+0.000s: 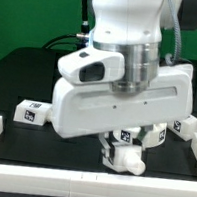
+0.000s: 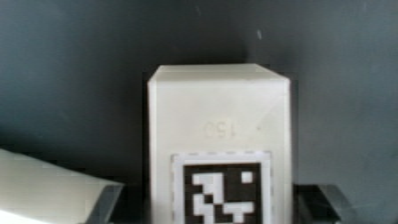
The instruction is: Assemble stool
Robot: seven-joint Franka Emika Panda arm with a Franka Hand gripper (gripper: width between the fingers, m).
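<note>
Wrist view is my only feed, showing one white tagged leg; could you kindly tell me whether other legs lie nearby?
Observer: Yes, a second leg lies towards the exterior view's left of the arm.
Operator: Thank you; and on the other side?
Observer: A third leg lies at the exterior view's right, near the side rail.
Operator: Where does mine sit?
Observer: The leg you see sits directly under the arm, close to the front rail.
</note>
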